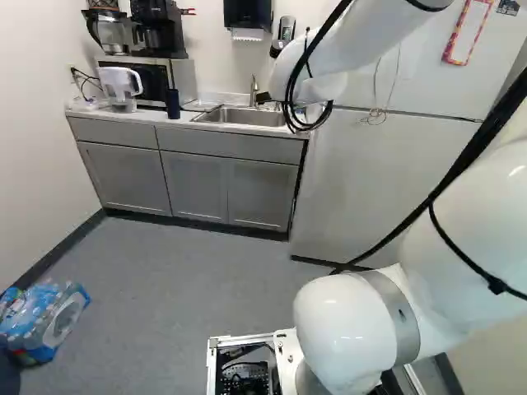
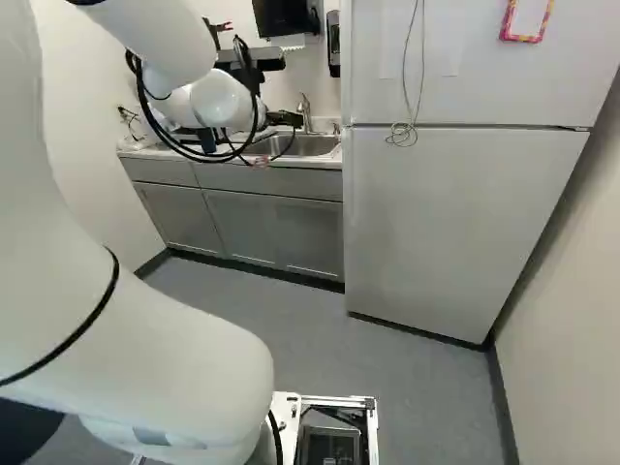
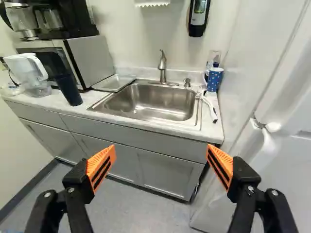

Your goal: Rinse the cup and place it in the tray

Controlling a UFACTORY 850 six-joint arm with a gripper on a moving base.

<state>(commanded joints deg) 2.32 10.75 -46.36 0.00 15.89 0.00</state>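
Note:
In the right base view my gripper [image 2: 283,118] shows partly beyond the wrist, before the sink. The wrist view shows the gripper [image 3: 161,152] wide open, nothing between its orange pads. Ahead lies the steel sink [image 3: 154,101] with its faucet [image 3: 163,65]. A blue cup with white dots [image 3: 214,79] stands on the counter beside the sink, close to the fridge. On the sink's other side a flat, shallow tray [image 3: 113,83] lies next to the microwave. A dark tumbler [image 3: 68,89] stands at the counter's front edge, near that tray.
A white-handled brush [image 3: 209,106] lies beside the sink. The water pitcher [image 3: 30,73] and microwave [image 3: 75,58] stand farther along the counter [image 3: 214,130]. The fridge [image 2: 446,213] rises at the counter's end. Wrapped bottles [image 1: 45,319] lie on the floor at the left of the left base view.

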